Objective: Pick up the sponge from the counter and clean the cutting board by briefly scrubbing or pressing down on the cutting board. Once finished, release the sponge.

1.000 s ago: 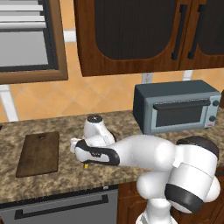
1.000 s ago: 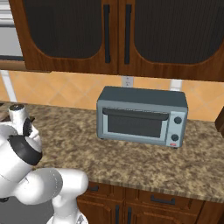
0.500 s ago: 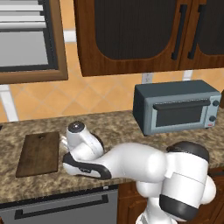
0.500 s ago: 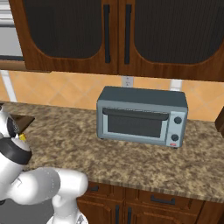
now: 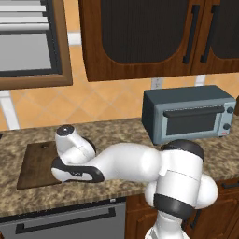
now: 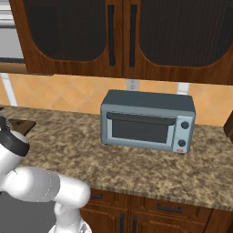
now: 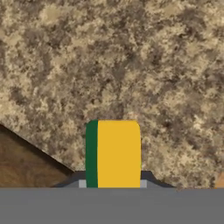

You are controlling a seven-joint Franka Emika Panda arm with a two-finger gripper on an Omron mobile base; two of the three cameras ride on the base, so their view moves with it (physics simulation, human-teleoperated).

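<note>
Swung further left since the earlier frame, the white arm now overlaps the flat dark brown wooden cutting board [image 5: 35, 163] at lower left. Jaws pinch the small yellow-and-green sponge block [image 7: 113, 153] at hand-view bottom centre, over speckled granite counter [image 7: 131, 65]. Pickup done; scrubbing and release left.

I read no text, label, brand, number or sign in any of my views. The toaster oven [image 6: 148, 119] carries two knobs and a small red mark at its lower front corner, too small to read. The sponge [image 7: 113, 153], the cutting board [image 5: 39, 163] and the table [image 6: 136, 164] bear no markings.
</note>
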